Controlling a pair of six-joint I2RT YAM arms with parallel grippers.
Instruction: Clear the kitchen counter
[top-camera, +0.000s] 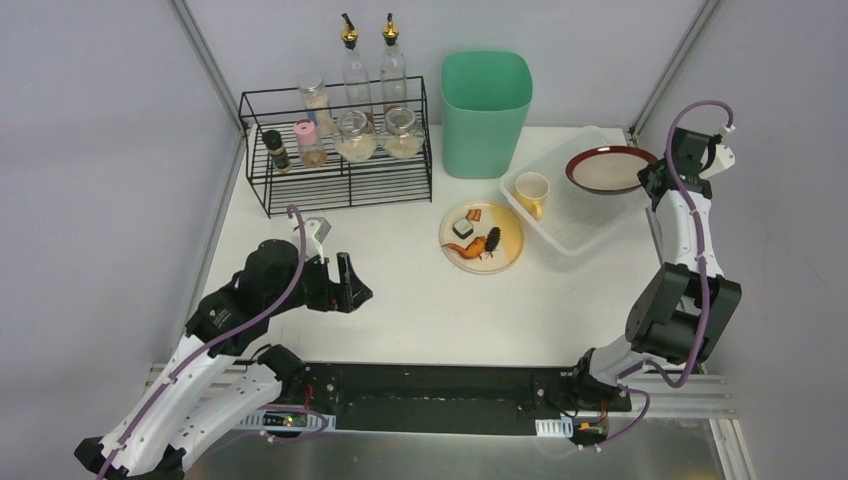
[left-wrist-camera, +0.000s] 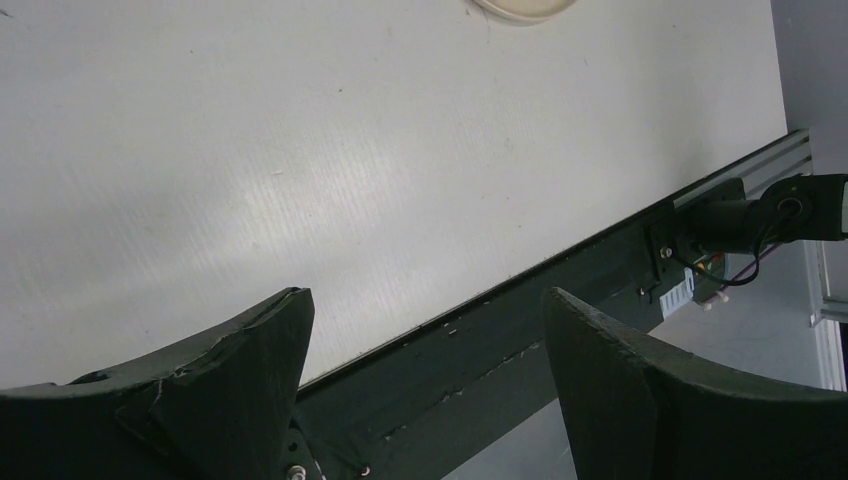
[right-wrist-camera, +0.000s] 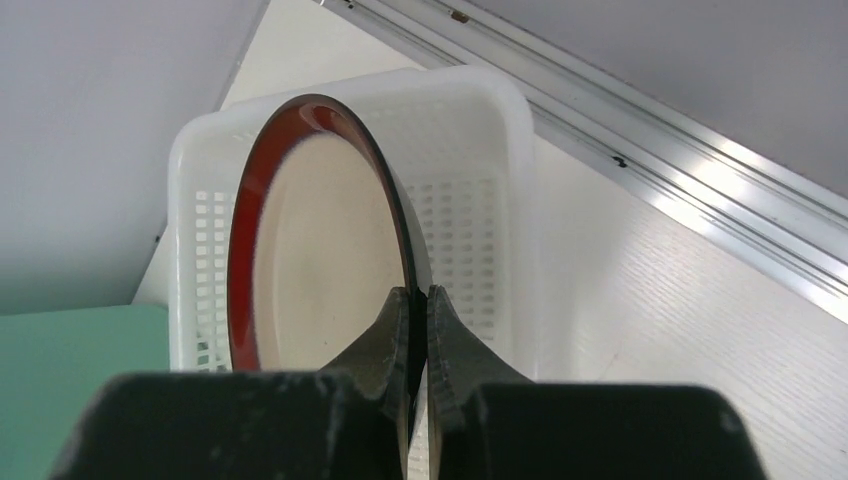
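White counter (top-camera: 400, 310) with grey rails takes up most of my top view. A yellow plate of food scraps (top-camera: 481, 237) sits about mid-counter, with a black wire rack (top-camera: 345, 180) of jars far left and a green bin (top-camera: 486, 110) at the far edge. My right end effector (right-wrist-camera: 418, 300) is pinched tight on the rim of a red-rimmed plate (right-wrist-camera: 320, 250), over the white basket (right-wrist-camera: 470, 200) far right. Can't tell if the plate touches it. A yellow cup (top-camera: 533, 190) is in that basket. Left end effector (top-camera: 345, 283) hangs jaws wide over bare counter near left, gripping nothing.
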